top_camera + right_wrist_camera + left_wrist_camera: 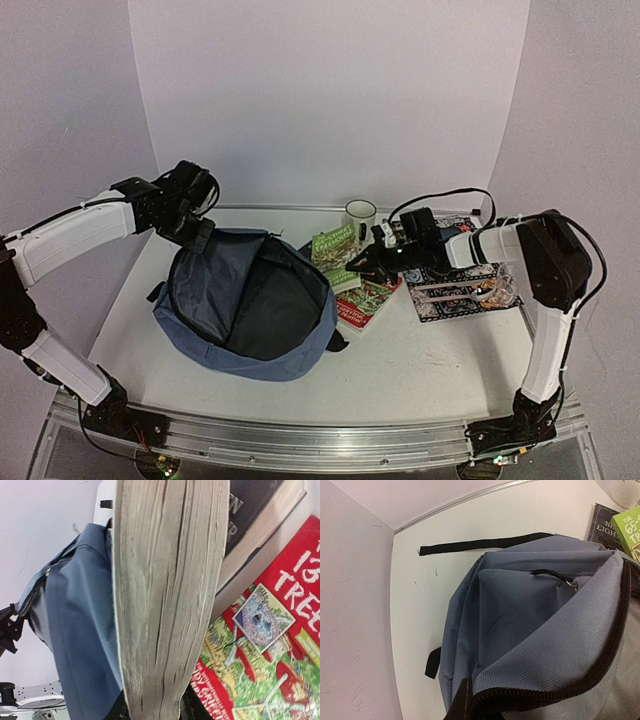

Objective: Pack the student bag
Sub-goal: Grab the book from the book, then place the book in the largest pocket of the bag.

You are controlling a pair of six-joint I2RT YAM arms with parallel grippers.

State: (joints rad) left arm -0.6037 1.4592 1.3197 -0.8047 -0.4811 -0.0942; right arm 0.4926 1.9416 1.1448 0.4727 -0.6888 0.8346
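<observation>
The student bag point(245, 300) lies open at centre left, slate-blue with dark grey lining and black zipper trim. My left gripper point(197, 234) is shut on the bag's upper-left rim and holds the flap up. In the left wrist view the zipper edge point(545, 690) runs into the gripper point(475, 707) at the bottom. My right gripper point(366, 262) is shut on a green paperback point(335, 252), tilted just right of the bag's opening. The right wrist view shows its page edges point(165, 595) between the jaws, with the bag point(80, 620) at left.
A red picture book point(372, 300) and a dark book point(260, 520) lie under the raised green one. A white mug point(359, 214) stands behind them. A patterned mat point(450, 285) with small items lies at right. A black strap point(485, 543) trails on the table.
</observation>
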